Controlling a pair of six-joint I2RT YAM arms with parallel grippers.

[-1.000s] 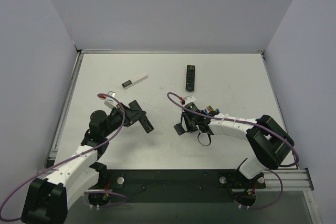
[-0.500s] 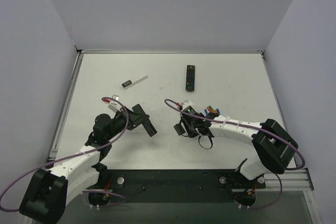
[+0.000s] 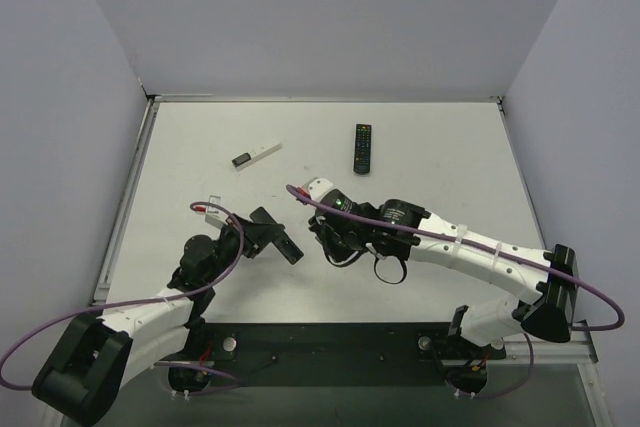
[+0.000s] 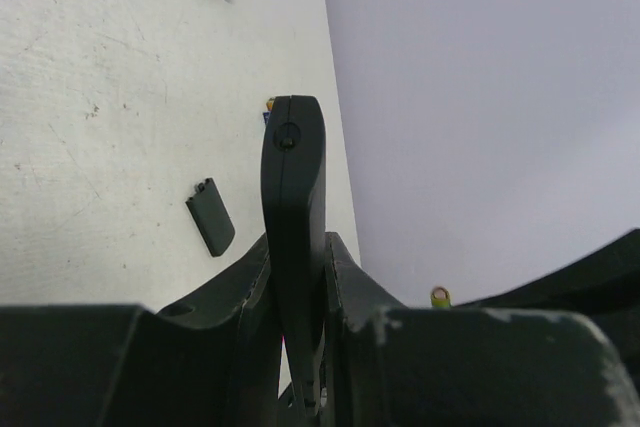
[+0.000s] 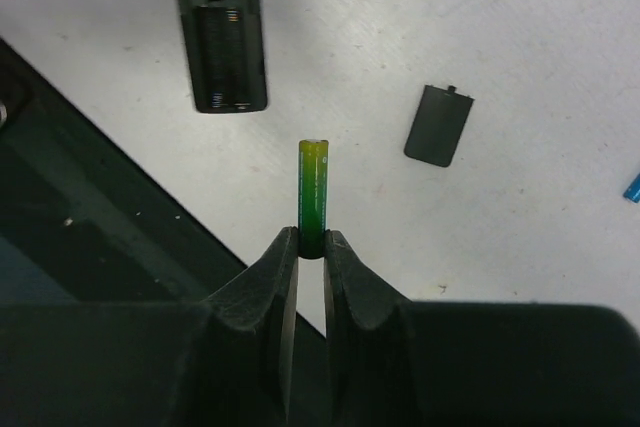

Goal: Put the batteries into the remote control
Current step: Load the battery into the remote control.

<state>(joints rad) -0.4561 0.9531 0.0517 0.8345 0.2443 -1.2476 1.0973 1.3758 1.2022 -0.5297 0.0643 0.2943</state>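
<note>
Bright, even overhead light, only soft faint shadows on the white table (image 3: 440, 147). Top view's sharp; the 2 wrist views go blurry in the near foreground.

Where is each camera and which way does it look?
Top external: high behind the bases, looking down at the table; left arm and right arm show.
Left wrist: on the left arm, looking low across the table; its jaws grip the remote control.
Right wrist: on the right arm, looking down; its jaws grip a green battery.
Shared: both wrist views show the remote control and loose back cover.
</note>
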